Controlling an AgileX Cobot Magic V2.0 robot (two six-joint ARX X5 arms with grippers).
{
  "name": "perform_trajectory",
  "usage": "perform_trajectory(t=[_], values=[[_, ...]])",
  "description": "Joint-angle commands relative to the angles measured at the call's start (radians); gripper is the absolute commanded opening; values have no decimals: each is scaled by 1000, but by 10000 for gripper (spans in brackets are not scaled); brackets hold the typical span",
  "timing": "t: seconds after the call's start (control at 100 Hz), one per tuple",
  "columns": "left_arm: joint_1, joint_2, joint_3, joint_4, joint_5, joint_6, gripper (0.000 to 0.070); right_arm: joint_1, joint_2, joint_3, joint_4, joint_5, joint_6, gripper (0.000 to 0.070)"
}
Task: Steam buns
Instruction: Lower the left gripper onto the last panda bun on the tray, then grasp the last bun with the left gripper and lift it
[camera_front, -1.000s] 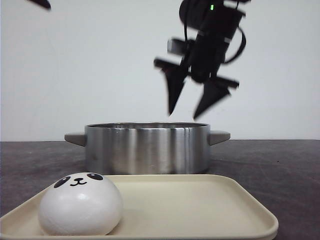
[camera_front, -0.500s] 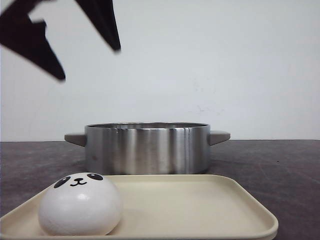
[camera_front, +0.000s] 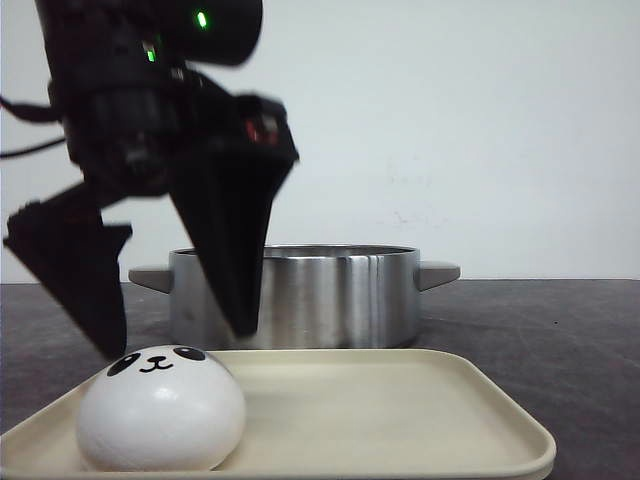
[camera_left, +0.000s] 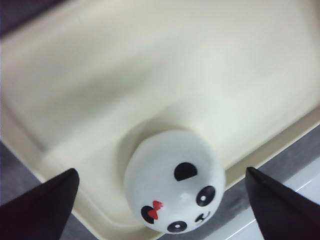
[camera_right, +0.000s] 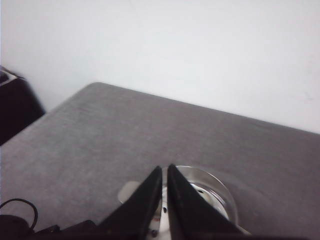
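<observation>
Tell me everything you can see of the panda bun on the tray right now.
The bun is a round, smooth white dome with a slight sheen, sitting upright and whole at the left front corner of the cream tray, close to its rim. It has black oval eyes, a small nose and mouth, black ears, and a red bow on one ear, seen from the left wrist. The left tool hangs open just above, fingers either side, not touching it.

Black left arm (camera_front: 150, 90) with bulky housing, green lights and a red marking, thin dark cable, long tapered black fingers (camera_front: 225, 240)
</observation>
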Motion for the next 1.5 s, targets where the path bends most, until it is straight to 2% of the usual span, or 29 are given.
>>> perform_trajectory(t=[0.0, 0.29, 0.36, 0.45, 0.61, 0.64, 0.82, 1.01, 1.25, 1.49], values=[[-11, 36, 8, 1, 8, 14, 673, 9, 5, 21, -6, 7, -11, 10], [-18, 125, 8, -9, 8, 13, 669, 9, 2, 21, -21, 14, -11, 10], [-22, 141, 8, -14, 8, 13, 638, 9, 2, 21, -21, 14, -11, 10], [-25, 154, 8, -13, 8, 14, 482, 9, 2, 21, -20, 14, -11, 10], [-31, 159, 8, -5, 7, 50, 95, 9, 2, 21, -20, 14, -11, 10], [-32, 159, 8, -4, 7, 61, 4, 9, 2, 21, -20, 14, -11, 10], [-35, 143, 10, -6, 8, 104, 0, 9, 2, 21, -20, 14, -11, 10], [-35, 1, 50, 20, 0, 108, 0, 9, 2, 21, -20, 14, -15, 10], [-17, -161, 194, 150, -193, 112, 0, 9, 2, 21, -16, 14, -15, 10], [58, -152, 273, 298, -196, 111, 0, 9, 2, 21, -4, 15, -16, 10]])
